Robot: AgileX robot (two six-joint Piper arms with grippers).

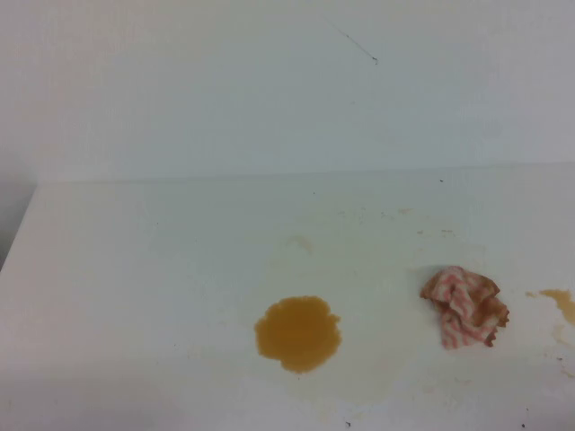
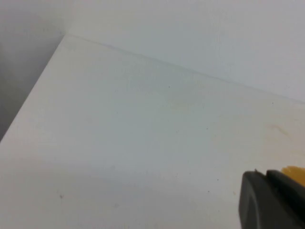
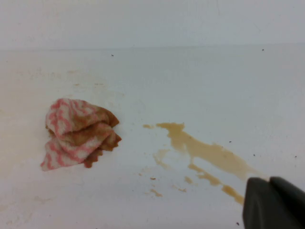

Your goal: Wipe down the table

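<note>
On the right half of the white table (image 1: 135,269), a crumpled pink-and-white patterned cloth (image 1: 464,307), stained brown, lies loose and unheld. It is a lump with no clear long axis. A round orange-brown liquid puddle (image 1: 297,334) sits to its left near the table's centre, apart from it. A thin brown streak of spilled liquid (image 1: 561,303) lies to its right by the table's right edge, also apart.

Right gripper (image 3: 274,202): outside the high view, above the near right part of the table, jaws together and holding nothing. Its wrist view shows the cloth ahead and off to one side, with the streak nearer the gripper.

Left gripper (image 2: 271,200): over the bare left part of the table, well apart from the cloth. Its state cannot be told.

Judgement: the right arm is the nearer and must part its jaws before taking the cloth. Nothing solid stands in the way. The wet streak lies close to the approach and could be smeared.
</note>
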